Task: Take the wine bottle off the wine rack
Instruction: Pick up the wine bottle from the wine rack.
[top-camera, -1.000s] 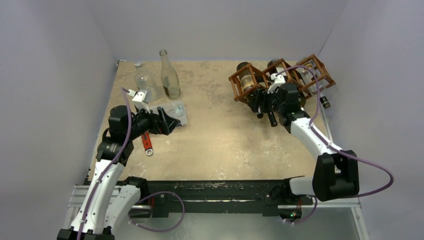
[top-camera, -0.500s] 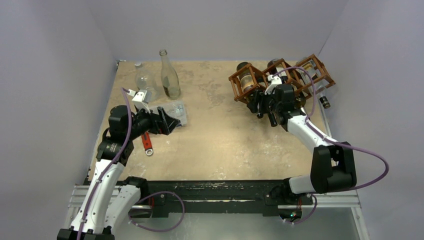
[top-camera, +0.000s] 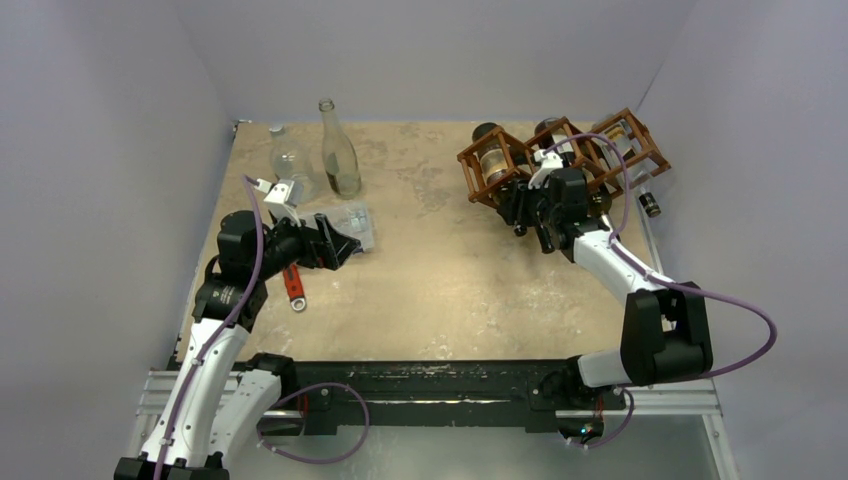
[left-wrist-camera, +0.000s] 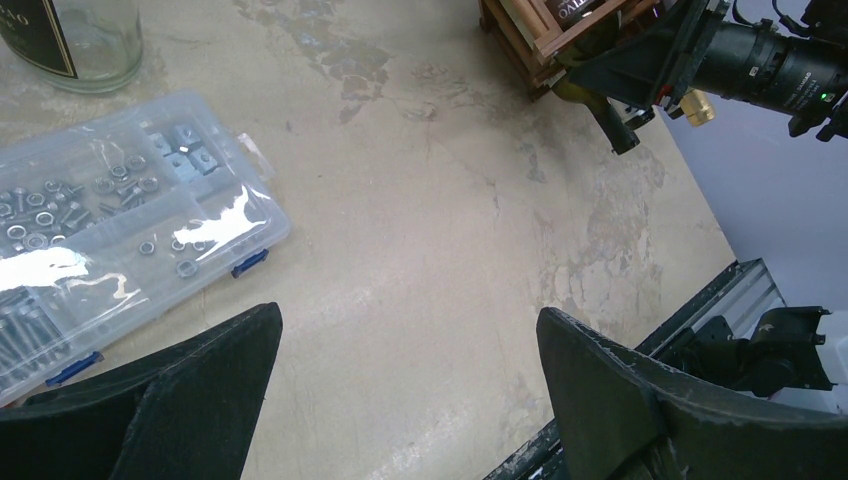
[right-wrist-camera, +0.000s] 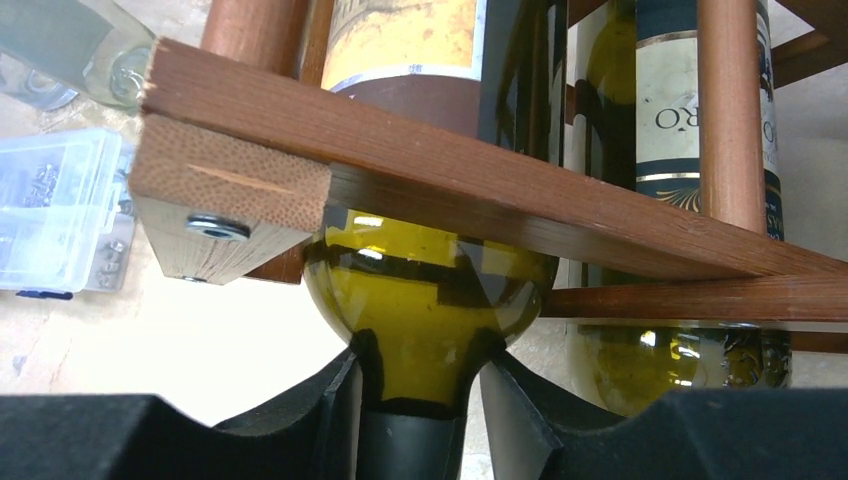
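Over on the left, the left gripper (left-wrist-camera: 410, 335) hangs above the tan table (top-camera: 440, 270) with its jaws spread wide and nothing in them. Just beside it lies the clear plastic compartment box (left-wrist-camera: 110, 215) of small screws and nuts, and a tall clear glass bottle (top-camera: 340, 150) stands behind that. None of this is in play.

Across to the right, here's the action. The reddish-brown wooden lattice wine rack (top-camera: 560, 150) sits at the far right of the table. The olive-green glass wine bottle (right-wrist-camera: 430, 310) lies low in it, tucked under a slanted slat, its dark-capped neck poking out toward the arms. A second bottle with a pale label (right-wrist-camera: 690, 130) lies just beside it on the right.

The right gripper (right-wrist-camera: 415, 425) straddles that neck right below the shoulder, pads close on both sides. Whether they're truly biting, I can't tell.

How will it handle? It's rigid, slick, breakable glass, and I'd judge it heavy in the body. A neck hold leaves most of the weight hanging far from the fingers. But the neck is the only part clear of the slats, so it's the right place, and the shoulder's flare gives the pads something to pull against. It'll want a firm squeeze and a straight draw along the bottle's axis. Otherwise it may pivot, knock the wood or drag its neighbour.
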